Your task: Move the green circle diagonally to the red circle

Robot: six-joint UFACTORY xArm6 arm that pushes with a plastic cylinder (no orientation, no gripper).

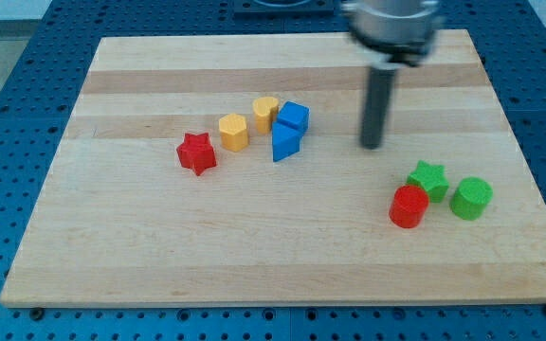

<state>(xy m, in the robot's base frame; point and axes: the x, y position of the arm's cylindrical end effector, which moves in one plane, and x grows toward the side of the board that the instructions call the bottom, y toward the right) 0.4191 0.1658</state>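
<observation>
Bright, even overhead light covers the pale wooden board (282, 237); shadows are faint and short. The straight dark rod's upper mount is motion-blurred, while the tip (373, 146) stays fairly sharp.

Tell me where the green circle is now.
The green circle sits at the view's lower right, just right of the green star and red circle.

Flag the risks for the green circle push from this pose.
1. The green star touches the red circle and sits close beside the green circle; a push may drag it along.
2. My tip is up-left of the cluster, so it probably must go around it.
</observation>
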